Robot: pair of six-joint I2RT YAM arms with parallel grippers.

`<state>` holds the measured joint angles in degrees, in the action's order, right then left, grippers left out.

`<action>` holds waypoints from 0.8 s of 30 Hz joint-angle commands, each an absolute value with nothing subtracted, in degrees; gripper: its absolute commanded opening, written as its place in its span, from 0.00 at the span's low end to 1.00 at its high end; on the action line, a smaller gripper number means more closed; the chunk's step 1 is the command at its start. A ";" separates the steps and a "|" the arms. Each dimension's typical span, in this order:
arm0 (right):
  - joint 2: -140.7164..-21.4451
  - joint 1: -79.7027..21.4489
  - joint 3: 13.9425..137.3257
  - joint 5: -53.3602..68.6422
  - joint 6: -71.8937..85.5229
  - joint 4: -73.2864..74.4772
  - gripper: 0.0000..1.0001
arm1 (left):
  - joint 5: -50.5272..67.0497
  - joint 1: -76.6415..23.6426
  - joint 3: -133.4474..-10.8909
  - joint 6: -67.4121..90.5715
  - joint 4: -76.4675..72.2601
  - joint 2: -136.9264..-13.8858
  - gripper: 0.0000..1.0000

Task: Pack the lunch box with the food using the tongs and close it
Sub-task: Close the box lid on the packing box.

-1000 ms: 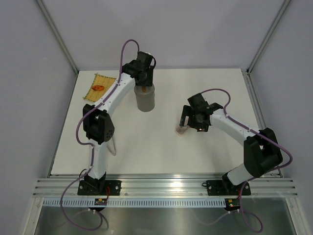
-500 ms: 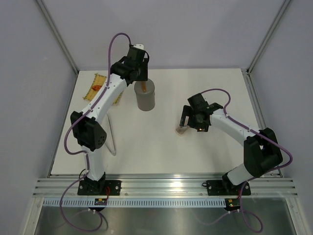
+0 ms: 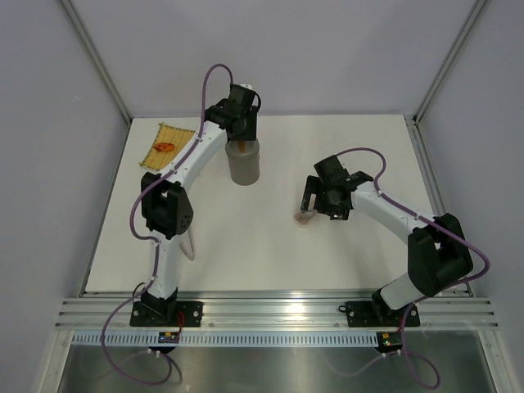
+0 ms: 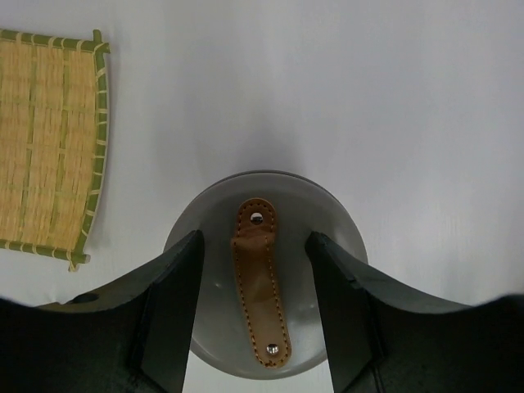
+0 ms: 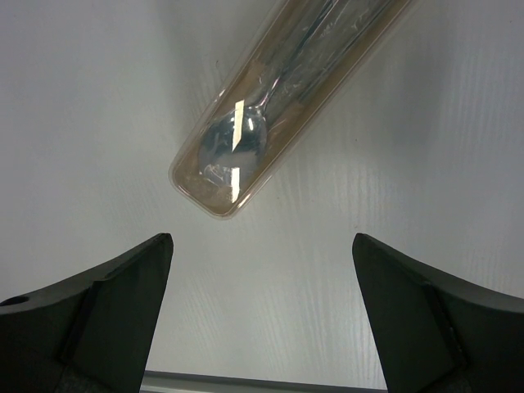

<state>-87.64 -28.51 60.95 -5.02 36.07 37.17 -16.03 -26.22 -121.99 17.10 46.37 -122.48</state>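
Note:
The lunch box [image 3: 245, 168] stands upright at the back of the table, left of centre. A round grey lid [image 4: 327, 246] with a brown strap handle [image 4: 260, 282] lies on top of it. My left gripper [image 3: 238, 127] hangs right over that lid, open, with its fingers [image 4: 168, 303] either side of the strap and not touching it. One orange piece of food [image 3: 166, 146] lies on the yellow mat [image 3: 173, 134]. A short stretch of the tongs [image 3: 192, 244] shows beside the left arm. My right gripper [image 3: 308, 203] is open and empty, low over the table.
A clear oblong cutlery case [image 5: 278, 90] with a spoon inside lies just ahead of the right fingers; its end [image 3: 304, 218] shows under the right wrist. The woven mat [image 4: 49, 139] lies left of the canister, near the back left corner.
The left arm's elbow swung out to the left half a second ago and has come back, with its gripper staying over the canister. The right arm has not moved.

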 commanded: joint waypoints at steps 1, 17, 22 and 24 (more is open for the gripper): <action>-87.10 -29.27 62.40 -5.98 36.48 37.18 0.99 | -13.45 -25.75 -124.45 18.54 53.60 -125.42 0.57; -87.36 -29.27 62.49 -5.80 36.56 36.83 0.99 | -14.85 -25.75 -123.05 17.49 45.79 -110.65 0.58; -87.45 -29.35 62.67 -5.71 36.47 36.91 0.99 | -13.36 -25.75 -121.91 18.36 47.37 -114.24 0.58; -87.36 -29.36 62.67 -5.63 36.56 36.91 0.99 | -12.84 -25.66 -120.07 18.98 47.55 -115.83 0.57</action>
<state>-87.64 -28.51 60.95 -4.99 36.10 37.17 -14.59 -25.96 -122.65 17.91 47.88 -112.64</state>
